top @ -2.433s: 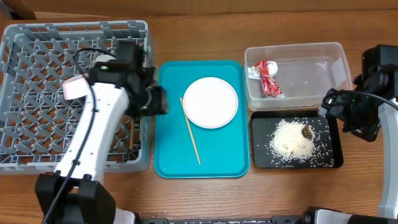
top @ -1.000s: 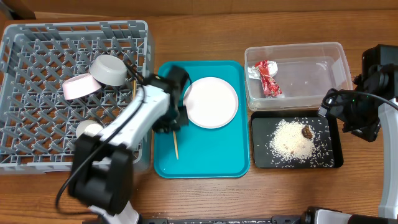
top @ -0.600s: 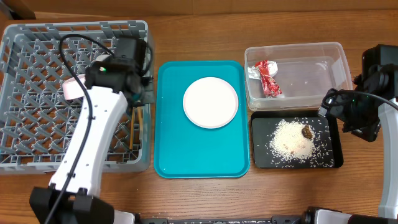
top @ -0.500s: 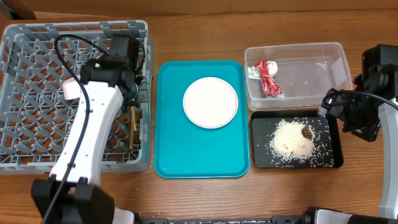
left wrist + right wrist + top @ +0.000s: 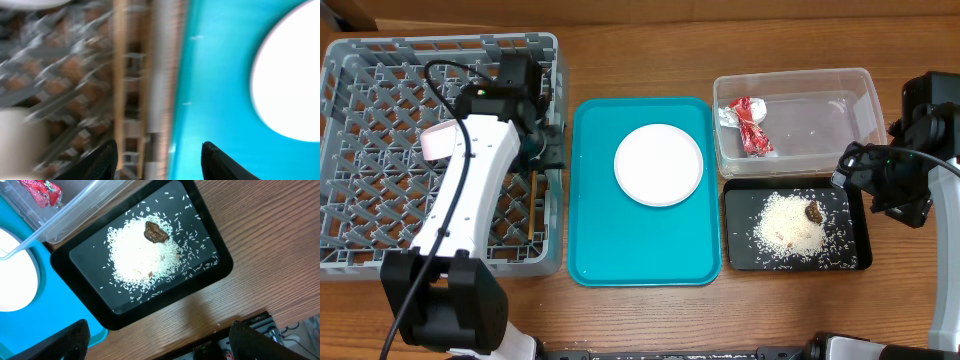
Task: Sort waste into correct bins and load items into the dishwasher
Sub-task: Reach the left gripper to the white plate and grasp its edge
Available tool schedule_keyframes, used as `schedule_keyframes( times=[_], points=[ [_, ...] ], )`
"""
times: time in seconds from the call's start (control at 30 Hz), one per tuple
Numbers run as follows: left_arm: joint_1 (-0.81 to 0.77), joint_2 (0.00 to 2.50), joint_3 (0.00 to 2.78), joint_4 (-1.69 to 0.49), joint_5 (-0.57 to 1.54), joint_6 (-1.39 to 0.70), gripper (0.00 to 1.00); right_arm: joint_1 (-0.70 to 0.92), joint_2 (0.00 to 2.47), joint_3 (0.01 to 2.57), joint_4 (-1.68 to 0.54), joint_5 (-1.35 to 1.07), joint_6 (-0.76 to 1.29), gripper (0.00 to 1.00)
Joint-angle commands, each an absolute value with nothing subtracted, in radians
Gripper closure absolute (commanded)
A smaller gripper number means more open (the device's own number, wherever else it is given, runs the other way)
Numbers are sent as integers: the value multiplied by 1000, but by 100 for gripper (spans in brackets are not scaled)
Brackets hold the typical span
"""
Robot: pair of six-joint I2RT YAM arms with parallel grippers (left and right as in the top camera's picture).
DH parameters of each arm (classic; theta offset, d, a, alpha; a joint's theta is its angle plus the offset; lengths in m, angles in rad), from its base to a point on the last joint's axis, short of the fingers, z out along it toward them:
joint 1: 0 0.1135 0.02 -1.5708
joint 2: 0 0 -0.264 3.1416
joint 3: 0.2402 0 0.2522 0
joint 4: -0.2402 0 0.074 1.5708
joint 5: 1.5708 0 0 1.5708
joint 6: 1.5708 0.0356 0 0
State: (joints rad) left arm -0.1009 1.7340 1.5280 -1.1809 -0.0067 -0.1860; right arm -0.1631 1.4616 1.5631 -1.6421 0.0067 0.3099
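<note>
My left gripper (image 5: 548,150) is open and empty above the right edge of the grey dish rack (image 5: 380,60). In the blurred left wrist view it (image 5: 160,162) hovers between the rack and the teal tray, and wooden chopsticks (image 5: 120,75) lie in the rack. A pink saucer (image 5: 440,140) leans in the rack. My arm hides the bowl and the cup. The white plate (image 5: 658,165) sits on the teal tray. The red-and-silver wrapper (image 5: 748,122) lies in the clear tub (image 5: 840,85). Rice (image 5: 140,255) and a brown scrap (image 5: 156,231) lie in the black tray (image 5: 215,272). My right gripper (image 5: 162,345) is open and empty.
The teal tray (image 5: 610,250) lies between the rack and the two bins. My right arm (image 5: 900,180) stands beside the black tray near the table's right edge. Bare wood lies in front of the black tray (image 5: 240,310).
My left gripper carried a chopstick from the teal tray into the rack and let it go. It now hovers open at the rack's right edge. The right arm has not moved.
</note>
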Motion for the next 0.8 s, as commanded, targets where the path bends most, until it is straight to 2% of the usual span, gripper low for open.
schedule_keyframes(
  times=[0.0,0.2,0.33,0.67,0.77],
  points=[
    [-191,1668,1570,-1147,137,-105,44,-166,1448,1585,-1637,6,307,9],
    [-411,1692,1546,-1048,123,-7,41,-166,1448,1585,-1637,6,307,9],
    [-548,1752,1518,-967,107,-3,35,-166,1448,1585,-1637,6,307,9],
    [-697,1997,1515,-913,15,-4,35,-166,1448,1585,-1637,6,307,9],
    [-701,2064,1515,-923,16,-21,38,-166,1448,1585,-1637,6,307,9]
  ],
)
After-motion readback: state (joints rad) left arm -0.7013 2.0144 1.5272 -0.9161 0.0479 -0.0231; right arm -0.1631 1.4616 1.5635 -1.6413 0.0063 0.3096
